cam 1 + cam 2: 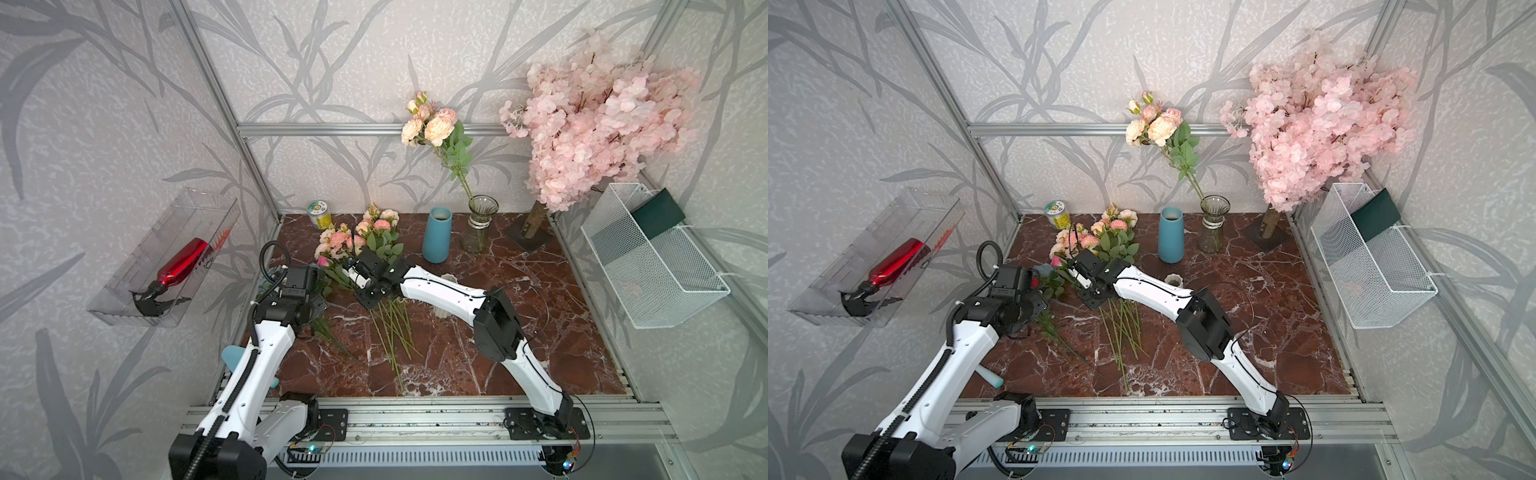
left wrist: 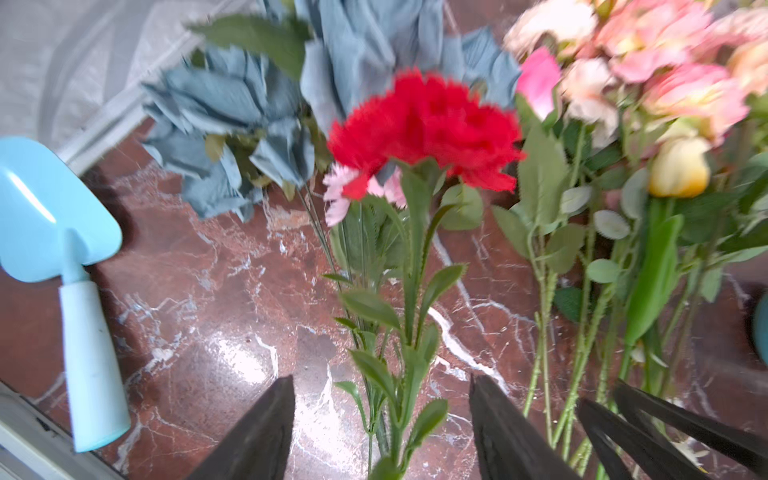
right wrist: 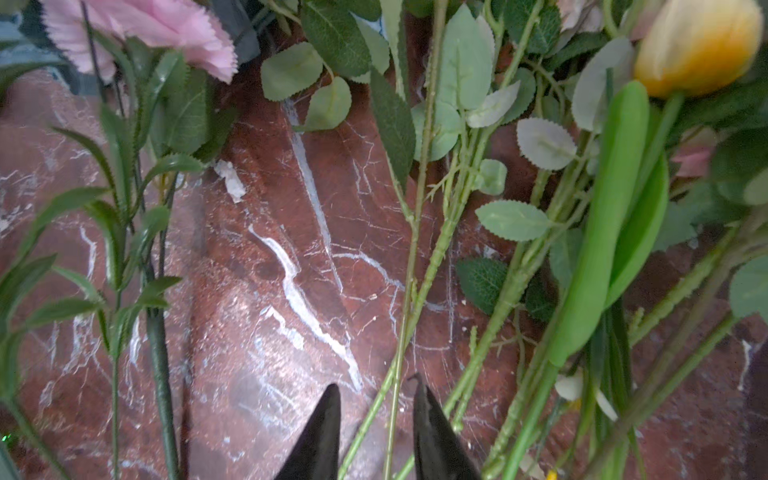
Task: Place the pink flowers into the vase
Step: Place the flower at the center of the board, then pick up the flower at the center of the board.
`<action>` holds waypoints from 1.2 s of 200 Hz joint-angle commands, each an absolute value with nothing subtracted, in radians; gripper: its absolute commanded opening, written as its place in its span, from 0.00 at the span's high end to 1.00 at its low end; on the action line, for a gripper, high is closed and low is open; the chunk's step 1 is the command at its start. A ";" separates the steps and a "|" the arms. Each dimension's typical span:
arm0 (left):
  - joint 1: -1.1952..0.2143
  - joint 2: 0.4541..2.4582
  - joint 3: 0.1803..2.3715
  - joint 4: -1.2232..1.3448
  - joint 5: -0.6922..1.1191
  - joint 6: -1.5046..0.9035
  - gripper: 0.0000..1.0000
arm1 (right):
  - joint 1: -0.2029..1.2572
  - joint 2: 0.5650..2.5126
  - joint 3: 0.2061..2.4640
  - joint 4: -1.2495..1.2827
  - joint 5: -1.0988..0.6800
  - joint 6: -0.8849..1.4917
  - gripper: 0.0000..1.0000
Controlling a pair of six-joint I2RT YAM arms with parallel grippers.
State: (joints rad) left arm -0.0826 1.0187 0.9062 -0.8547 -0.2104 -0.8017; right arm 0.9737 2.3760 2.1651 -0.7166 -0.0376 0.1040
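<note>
A bunch of pink flowers (image 1: pixel 361 237) lies on the marble table (image 1: pixel 519 332), heads toward the back and stems (image 1: pixel 390 328) toward the front. One pink spray (image 1: pixel 432 124) stands in the clear glass vase (image 1: pixel 480 224) at the back. My right gripper (image 3: pixel 376 384) is low over the bunch, its jaws narrowly apart with two thin green stems (image 3: pixel 409 266) between them. My left gripper (image 2: pixel 380 380) is open, and a red carnation's stem (image 2: pixel 411 291) runs between its fingers untouched. The right gripper's black fingers (image 2: pixel 665 424) show beside it over the pink stems.
A blue vase (image 1: pixel 436 235) stands left of the glass one. A blossom tree (image 1: pixel 598 120) and a white mesh basket (image 1: pixel 648 257) fill the right. A jar (image 1: pixel 320 214), dusty-blue flowers (image 2: pixel 249 104), a yellow tulip (image 3: pixel 698 45) and a blue trowel (image 2: pixel 54 208) crowd the left.
</note>
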 commanded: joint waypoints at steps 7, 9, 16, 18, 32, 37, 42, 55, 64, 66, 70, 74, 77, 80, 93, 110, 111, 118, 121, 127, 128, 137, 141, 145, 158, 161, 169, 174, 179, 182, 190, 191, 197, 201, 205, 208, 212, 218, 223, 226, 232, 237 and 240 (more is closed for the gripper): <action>-0.068 1.020 0.965 -0.924 -0.250 -0.753 0.32 | 0.979 2.459 2.272 -0.777 0.000 0.081 0.72; -0.067 1.022 0.967 -0.924 -0.248 -0.751 0.32 | 0.978 2.466 2.280 -0.781 0.003 0.080 0.72; -0.060 1.032 0.975 -0.926 -0.238 -0.747 0.32 | 0.978 2.488 2.312 -0.794 0.006 0.076 0.72; -0.059 1.036 0.975 -0.926 -0.236 -0.746 0.32 | 0.978 2.496 2.319 -0.799 0.006 0.074 0.72; -0.047 1.050 0.974 -0.928 -0.227 -0.746 0.32 | 0.978 2.539 2.383 -0.827 0.008 0.065 0.73; -0.044 1.049 0.969 -0.927 -0.226 -0.748 0.32 | 0.979 2.554 2.407 -0.836 0.009 0.063 0.73; -0.040 1.045 0.964 -0.925 -0.224 -0.750 0.33 | 0.978 2.568 2.425 -0.845 0.010 0.059 0.73; -0.031 1.026 0.950 -0.915 -0.217 -0.753 0.33 | 0.979 2.599 2.468 -0.859 0.015 0.053 0.74; -0.025 1.010 0.944 -0.909 -0.211 -0.752 0.33 | 0.978 2.618 2.487 -0.865 0.020 0.051 0.74; -0.024 1.008 0.942 -0.908 -0.211 -0.753 0.33 | 0.978 2.621 2.491 -0.865 0.020 0.050 0.74; -0.023 1.002 0.942 -0.908 -0.210 -0.752 0.33 | 0.978 2.628 2.497 -0.867 0.020 0.049 0.74; -0.021 0.998 0.943 -0.908 -0.212 -0.751 0.33 | 0.977 2.633 2.503 -0.867 0.020 0.049 0.75; -0.019 0.996 0.944 -0.909 -0.212 -0.749 0.33 | 0.978 2.637 2.507 -0.868 0.022 0.049 0.75; -0.018 0.996 0.945 -0.910 -0.212 -0.749 0.33 | 0.978 2.641 2.512 -0.869 0.023 0.049 0.75; -0.013 0.997 0.950 -0.915 -0.208 -0.742 0.33 | 0.979 2.653 2.522 -0.870 0.026 0.047 0.76; -0.011 0.997 0.953 -0.917 -0.199 -0.740 0.33 | 0.977 2.662 2.528 -0.864 0.036 0.041 0.77; -0.011 0.996 0.953 -0.915 -0.198 -0.740 0.33 | 0.978 2.662 2.528 -0.863 0.036 0.041 0.77; -0.008 0.993 0.953 -0.913 -0.191 -0.739 0.33 | 0.977 2.664 2.529 -0.861 0.038 0.039 0.78; -0.009 0.990 0.952 -0.913 -0.189 -0.739 0.33 | 0.977 2.664 2.529 -0.861 0.040 0.038 0.78; -0.008 0.987 0.953 -0.910 -0.186 -0.739 0.33 | 0.977 2.667 2.530 -0.858 0.040 0.036 0.78; -0.008 0.986 0.953 -0.911 -0.186 -0.739 0.33 | 0.977 2.668 2.530 -0.858 0.041 0.036 0.78; -0.007 0.981 0.954 -0.912 -0.184 -0.739 0.33 | 0.977 2.673 2.533 -0.856 0.040 0.034 0.79; -0.008 0.978 0.957 -0.911 -0.184 -0.738 0.33 | 0.977 2.676 2.535 -0.856 0.040 0.034 0.81; -0.007 0.977 0.957 -0.913 -0.185 -0.738 0.33 | 0.977 2.679 2.539 -0.856 0.041 0.034 0.83; -0.006 0.971 0.962 -0.916 -0.184 -0.736 0.33 | 0.977 2.685 2.564 -0.873 0.042 0.037 0.92; -0.005 0.970 0.962 -0.916 -0.183 -0.736 0.33 | 0.977 2.685 2.571 -0.878 0.041 0.039 0.94; -0.005 0.968 0.964 -0.913 -0.181 -0.735 0.33 | 0.977 2.676 2.591 -0.897 0.035 0.044 0.97; -0.006 0.966 0.964 -0.912 -0.178 -0.734 0.33 | 0.977 2.665 2.600 -0.907 0.033 0.047 0.99; -0.006 0.968 0.963 -0.911 -0.175 -0.735 0.33 | 0.977 2.651 2.601 -0.909 0.030 0.052 1.00; -0.006 0.967 0.963 -0.909 -0.175 -0.735 0.33 | 0.977 2.642 2.598 -0.908 0.029 0.055 1.00; -0.005 0.968 0.962 -0.905 -0.171 -0.736 0.33 | 0.977 2.612 2.590 -0.902 0.028 0.063 1.00; -0.006 0.968 0.962 -0.905 -0.171 -0.736 0.33 | 0.977 2.607 2.589 -0.901 0.028 0.063 1.00; -0.006 0.969 0.961 -0.901 -0.168 -0.738 0.33 | 0.977 2.583 2.576 -0.891 0.023 0.070 1.00; -0.005 0.969 0.959 -0.899 -0.168 -0.738 0.33 | 0.977 2.566 2.565 -0.882 0.022 0.075 1.00; -0.006 0.969 0.958 -0.897 -0.166 -0.739 0.33 | 0.977 2.550 2.555 -0.872 0.020 0.080 1.00; -0.006 0.969 0.958 -0.896 -0.166 -0.739 0.33 | 0.976 2.538 2.547 -0.867 0.019 0.085 1.00; -0.006 0.968 0.957 -0.893 -0.163 -0.739 0.33 | 0.977 2.523 2.540 -0.858 0.021 0.094 1.00; -0.006 0.967 0.956 -0.890 -0.160 -0.738 0.33 | 0.977 2.503 2.532 -0.851 0.021 0.108 1.00; -0.005 0.967 0.955 -0.888 -0.157 -0.738 0.33 | 0.976 2.487 2.527 -0.846 0.021 0.124 1.00; -0.005 0.966 0.955 -0.888 -0.157 -0.738 0.33 | 0.974 2.479 2.525 -0.843 0.018 0.132 1.00; -0.006 0.966 0.956 -0.886 -0.154 -0.738 0.33 | 0.974 2.463 2.524 -0.837 0.008 0.152 1.00; -0.005 0.966 0.956 -0.885 -0.153 -0.737 0.33 | 0.973 2.452 2.525 -0.834 0.003 0.169 1.00; -0.005 0.964 0.957 -0.885 -0.152 -0.736 0.33 | 0.973 2.445 2.524 -0.832 0.002 0.180 1.00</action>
State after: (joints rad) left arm -0.0109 0.9783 0.9508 -0.8822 -0.1558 -0.7506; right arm 0.9741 2.5805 2.5263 -0.8646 0.0219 0.0959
